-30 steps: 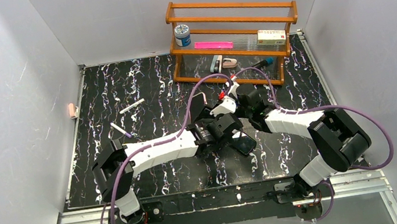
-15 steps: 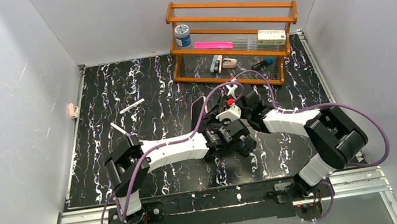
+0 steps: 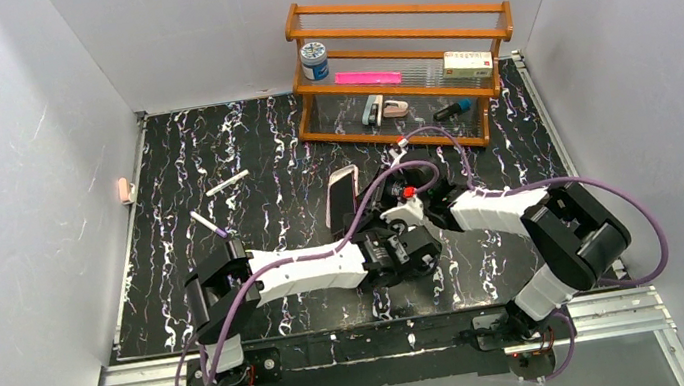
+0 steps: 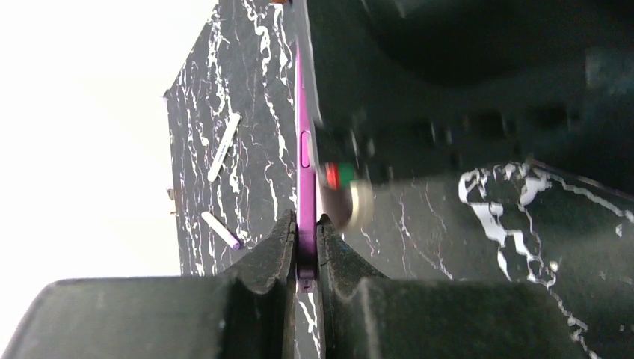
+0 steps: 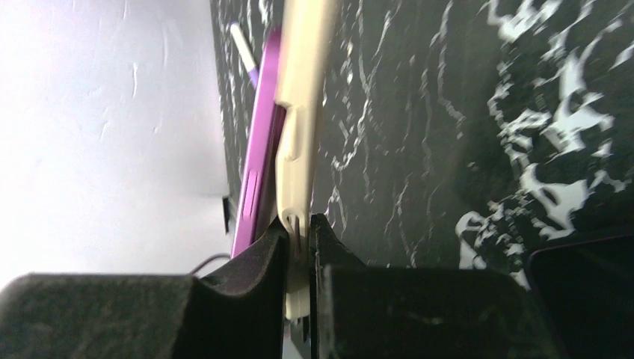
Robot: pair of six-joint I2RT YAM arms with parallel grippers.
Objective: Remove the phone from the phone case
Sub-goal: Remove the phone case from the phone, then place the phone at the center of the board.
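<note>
Print on cream box (image 3: 467,62) blurs beyond reading.

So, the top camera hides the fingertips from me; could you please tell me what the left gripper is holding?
Observer: The left gripper is shut on the thin edge of the purple phone.
Operator: Thanks, and the right one?
Observer: The right gripper is shut on the rim of the cream phone case, not the phone.
Operator: Is the phone out of it?
Observer: Partly: its side shows outside the case's rim near the grip; the far end I cannot tell.
</note>
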